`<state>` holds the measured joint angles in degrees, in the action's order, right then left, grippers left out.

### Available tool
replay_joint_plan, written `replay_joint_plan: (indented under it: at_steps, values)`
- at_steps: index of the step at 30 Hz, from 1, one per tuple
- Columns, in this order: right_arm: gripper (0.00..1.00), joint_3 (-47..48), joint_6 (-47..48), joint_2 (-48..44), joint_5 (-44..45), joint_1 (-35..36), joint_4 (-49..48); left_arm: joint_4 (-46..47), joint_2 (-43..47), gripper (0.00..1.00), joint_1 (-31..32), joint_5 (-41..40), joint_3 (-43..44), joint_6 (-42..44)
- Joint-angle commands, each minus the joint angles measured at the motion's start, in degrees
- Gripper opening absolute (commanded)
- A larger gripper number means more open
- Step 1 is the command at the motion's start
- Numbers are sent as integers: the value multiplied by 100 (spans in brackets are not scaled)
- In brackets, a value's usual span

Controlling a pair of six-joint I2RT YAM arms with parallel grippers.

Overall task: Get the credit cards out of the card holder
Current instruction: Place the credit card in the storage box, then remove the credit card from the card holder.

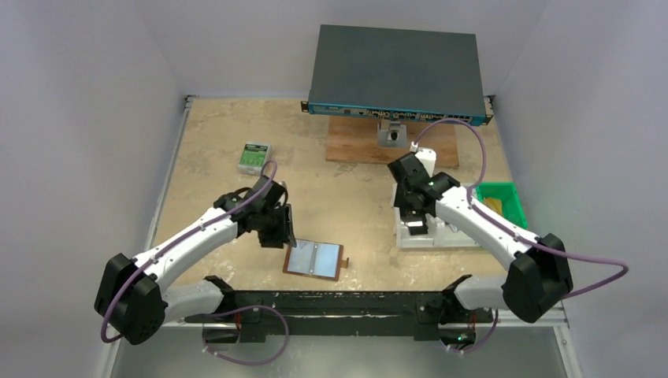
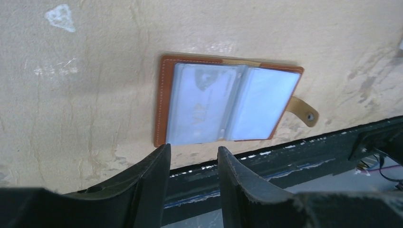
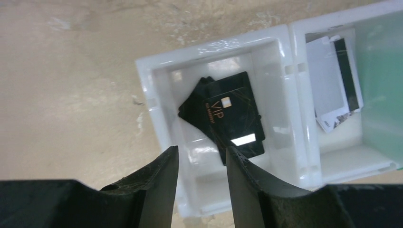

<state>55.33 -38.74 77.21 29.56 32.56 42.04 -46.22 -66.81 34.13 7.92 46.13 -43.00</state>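
Observation:
The brown card holder [image 1: 315,260] lies open flat on the table near the front edge, grey-blue pockets up and snap tab to the right. In the left wrist view the card holder [image 2: 228,104] shows a pale card faintly through its left pocket. My left gripper [image 1: 285,236] hangs just left of it, open and empty [image 2: 192,148]. My right gripper [image 1: 415,224] is open and empty [image 3: 202,149] over a white tray [image 3: 147,85]. Black credit cards [image 3: 228,114] lie stacked in its left compartment, and a white card with a black stripe [image 3: 332,80] in the right one.
The white tray [image 1: 449,240] sits right of centre with a green bin [image 1: 504,201] to the right of it. A small green-and-white box [image 1: 254,157] lies at the back left. A dark flat device [image 1: 396,71] rests on a wooden board [image 1: 358,146]. A black rail [image 1: 331,303] runs along the near edge.

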Motion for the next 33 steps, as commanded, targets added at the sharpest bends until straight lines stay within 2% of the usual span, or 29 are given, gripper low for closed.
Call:
replay_joint_plan:
  at_steps: [1,4,10,15,23,33]
  values:
    - [41,334,252,-535,-846,68,-323,199,18,40,-15,-378,-315,-171]
    - [41,246,105,-703,-1397,424,-607,403,-91,31,-14,-372,-534,-269]
    - [39,241,-561,-288,-1785,1835,-1066,845,-409,14,-9,-377,-880,-454]
    - [38,64,-917,237,-2197,2623,-1698,1182,-641,7,45,-355,-1086,-670]
    - [37,-221,-1087,728,-2639,2921,-2433,1655,-874,0,491,-216,-1223,-1370]
    - [42,-331,-1109,1336,-2635,3032,-2737,1896,-818,0,918,-40,-1275,-2013]
